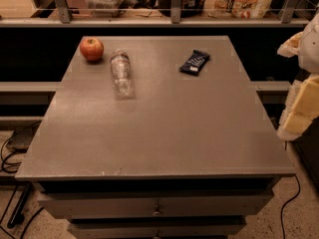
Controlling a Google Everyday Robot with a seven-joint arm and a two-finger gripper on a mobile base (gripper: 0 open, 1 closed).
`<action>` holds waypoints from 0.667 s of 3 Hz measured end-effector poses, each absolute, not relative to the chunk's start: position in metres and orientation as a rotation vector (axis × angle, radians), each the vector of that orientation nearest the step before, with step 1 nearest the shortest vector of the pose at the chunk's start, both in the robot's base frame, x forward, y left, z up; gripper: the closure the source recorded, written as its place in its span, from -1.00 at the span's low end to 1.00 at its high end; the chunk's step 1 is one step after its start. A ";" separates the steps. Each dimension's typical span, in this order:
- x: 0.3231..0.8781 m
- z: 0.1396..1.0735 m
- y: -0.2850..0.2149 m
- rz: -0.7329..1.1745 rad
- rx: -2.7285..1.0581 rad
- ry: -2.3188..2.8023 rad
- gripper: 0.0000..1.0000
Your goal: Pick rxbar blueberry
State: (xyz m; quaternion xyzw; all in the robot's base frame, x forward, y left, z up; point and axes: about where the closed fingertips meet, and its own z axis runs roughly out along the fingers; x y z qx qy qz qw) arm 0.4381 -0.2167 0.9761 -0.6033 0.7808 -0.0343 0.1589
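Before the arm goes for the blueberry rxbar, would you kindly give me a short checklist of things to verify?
1. rxbar blueberry in view, flat on the table, far right: ok.
2. Bar apart from the bottle and apple: ok.
3. Nothing on top of it: ok.
4. gripper over the bar: not ok, it is beside the table's right edge.
5. Readiness to grasp: cannot tell.
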 end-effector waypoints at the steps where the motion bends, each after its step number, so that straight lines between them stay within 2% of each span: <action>1: 0.438 0.976 -0.217 -0.098 -1.725 2.232 -1.00; 2: 0.454 0.973 -0.216 -0.063 -1.685 2.175 -1.00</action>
